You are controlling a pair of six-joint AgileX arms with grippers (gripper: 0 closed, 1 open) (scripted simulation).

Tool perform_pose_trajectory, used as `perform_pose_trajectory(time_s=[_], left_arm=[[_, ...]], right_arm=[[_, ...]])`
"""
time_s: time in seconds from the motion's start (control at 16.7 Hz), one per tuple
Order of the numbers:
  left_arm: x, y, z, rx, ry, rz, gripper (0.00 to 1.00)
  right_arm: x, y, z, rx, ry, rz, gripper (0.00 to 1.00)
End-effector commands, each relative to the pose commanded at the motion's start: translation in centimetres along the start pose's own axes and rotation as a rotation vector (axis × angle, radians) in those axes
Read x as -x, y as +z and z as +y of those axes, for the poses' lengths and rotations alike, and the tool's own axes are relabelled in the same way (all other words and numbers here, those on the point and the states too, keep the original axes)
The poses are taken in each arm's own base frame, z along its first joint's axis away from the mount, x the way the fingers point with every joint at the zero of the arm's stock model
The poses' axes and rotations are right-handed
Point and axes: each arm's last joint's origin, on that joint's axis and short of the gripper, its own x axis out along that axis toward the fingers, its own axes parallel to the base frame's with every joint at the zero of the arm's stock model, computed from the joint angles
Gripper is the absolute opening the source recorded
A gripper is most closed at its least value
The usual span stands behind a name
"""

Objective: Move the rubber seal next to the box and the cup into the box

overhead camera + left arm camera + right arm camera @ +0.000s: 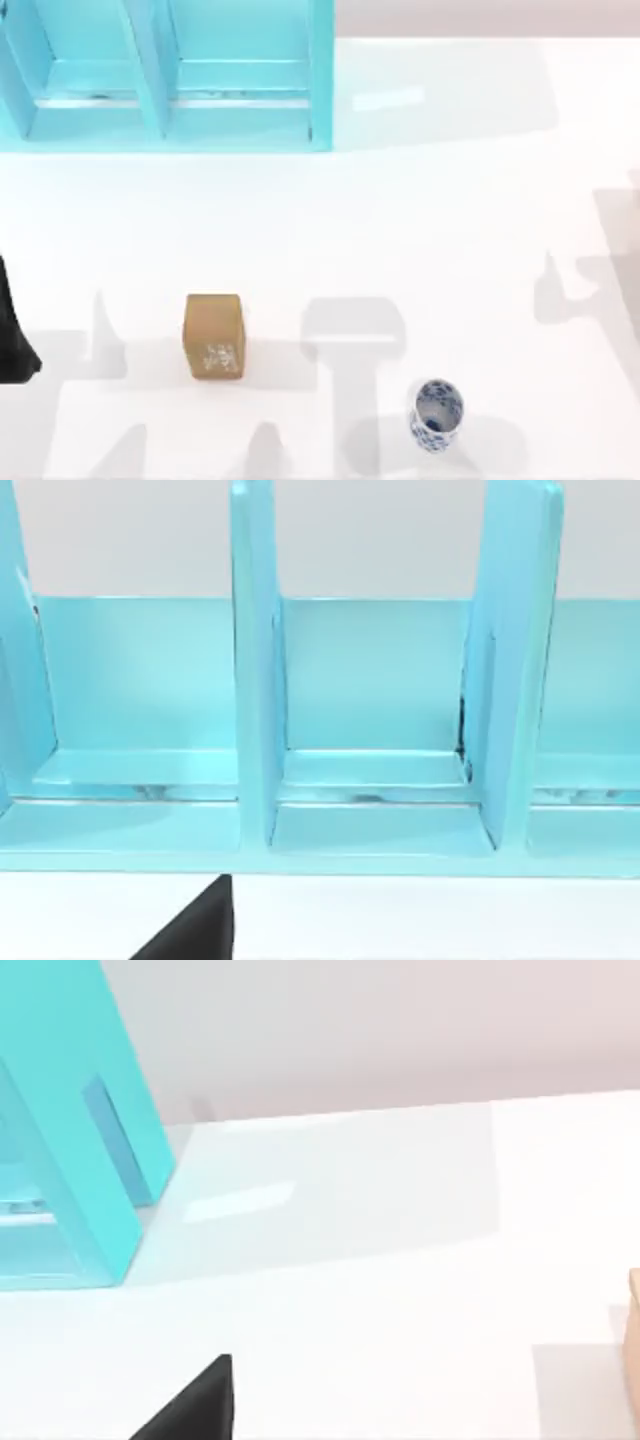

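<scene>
The rubber seal (213, 335) is a tan-brown block with a whitish mark, lying on the white table left of centre near the front. The cup (436, 414), white with a blue floral pattern, stands upright at the front right of centre, about a third of the table's width from the seal. The turquoise box (320, 90) stands at the back left with open compartments; its dividers (255, 670) face the left wrist camera. My left arm (12, 335) is parked at the table's left edge, well clear of the seal. Neither object is held.
A black wedge (195, 930) of the left arm's own hardware shows low in its wrist view, and a similar one (195, 1405) in the right wrist view. The box's corner (70, 1160) stands off to one side there. Arm shadows fall on the table.
</scene>
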Motion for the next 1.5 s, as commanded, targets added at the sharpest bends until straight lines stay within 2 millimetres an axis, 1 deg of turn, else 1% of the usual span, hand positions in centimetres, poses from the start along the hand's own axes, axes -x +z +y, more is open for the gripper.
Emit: perform_pose_trajectory(time_s=[0.18, 0.36, 0.48, 0.6, 0.72, 0.84, 0.96, 1.08, 1.26, 1.38, 1.5], left_arm=[[0.0, 0.0, 0.0, 0.000, 0.000, 0.000, 1.00], [0.0, 0.0, 0.0, 0.000, 0.000, 0.000, 1.00], [0.0, 0.0, 0.0, 0.000, 0.000, 0.000, 1.00], [0.0, 0.0, 0.0, 0.000, 0.000, 0.000, 1.00], [0.0, 0.0, 0.0, 0.000, 0.000, 0.000, 1.00], [0.0, 0.0, 0.0, 0.000, 0.000, 0.000, 1.00], [0.0, 0.0, 0.0, 0.000, 0.000, 0.000, 1.00], [0.0, 0.0, 0.0, 0.000, 0.000, 0.000, 1.00], [0.0, 0.0, 0.0, 0.000, 0.000, 0.000, 1.00], [0.0, 0.0, 0.0, 0.000, 0.000, 0.000, 1.00], [0.0, 0.0, 0.0, 0.000, 0.000, 0.000, 1.00]], right_arm=[[-2.4, 4.7, 3.0, -0.052, 0.037, 0.186, 1.00], [-6.4, 8.4, 7.2, -0.085, 0.052, 0.392, 1.00], [-9.7, 9.7, 10.8, -0.094, 0.045, 0.531, 1.00], [-13.0, 9.8, 14.9, -0.093, 0.026, 0.666, 1.00], [-16.1, 8.7, 19.1, -0.084, -0.005, 0.791, 1.00], [-18.5, 6.7, 23.2, -0.066, -0.045, 0.900, 1.00], [-20.2, 4.1, 27.0, -0.047, -0.089, 0.988, 1.00], [-21.3, 1.1, 30.1, -0.027, -0.131, 1.055, 1.00], [-21.8, -2.8, 33.4, -0.006, -0.180, 1.117, 1.00], [-21.7, -4.8, 34.8, 0.001, -0.202, 1.139, 1.00], [-21.6, -6.2, 35.7, 0.005, -0.217, 1.153, 1.00]])
